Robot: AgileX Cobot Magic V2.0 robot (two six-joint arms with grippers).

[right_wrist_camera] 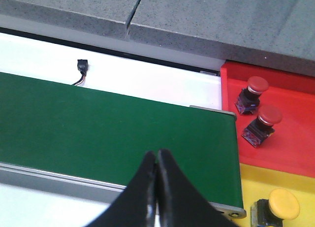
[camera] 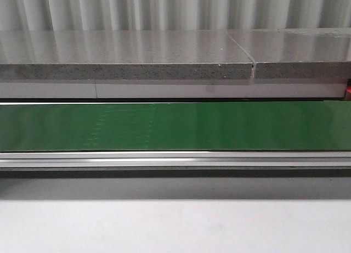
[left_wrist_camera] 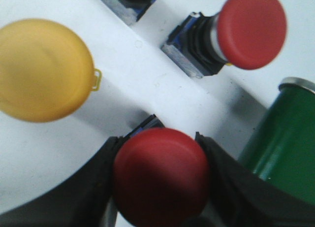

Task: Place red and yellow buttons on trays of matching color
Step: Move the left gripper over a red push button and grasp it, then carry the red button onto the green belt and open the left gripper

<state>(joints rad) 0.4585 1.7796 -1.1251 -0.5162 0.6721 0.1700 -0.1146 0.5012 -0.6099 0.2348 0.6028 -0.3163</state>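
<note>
Gripping a red button (left_wrist_camera: 161, 175) by the sides of its round cap, the left gripper (left_wrist_camera: 158, 185) has its two dark fingers (left_wrist_camera: 224, 180) closed against it, one on each side, so the cap fills the gap between the jaws. A blue and black base shows just behind the cap, so I judge that the long axis of this button runs from the cap away from the camera, roughly along the line of the fingers.

Beyond the jaws lie more parts on a white surface (left_wrist_camera: 147, 74): a yellow button (left_wrist_camera: 43, 69) to one side, a second red button (left_wrist_camera: 236, 35) lying on its side with its base turned toward the middle, and a green cylinder (left_wrist_camera: 280, 138) just beside one finger. They are near the held button but do not touch it.

The right gripper (right_wrist_camera: 157, 185) has nothing in it; its two black tips meet in a point. It hangs over the end of the green conveyor belt (right_wrist_camera: 98, 123). Past that end, off to the side of these jaws, is the red tray (right_wrist_camera: 290, 138) with two red buttons (right_wrist_camera: 256, 96) already in it, and closer to the wrist the yellow tray (right_wrist_camera: 261, 182) with one yellow button.

The coming move depends on the red tray, which I cannot see from the left wrist, and the front view shows only the belt and a bit of the tray at its right edge. So I cannot tell which way the left arm has to travel.
</note>
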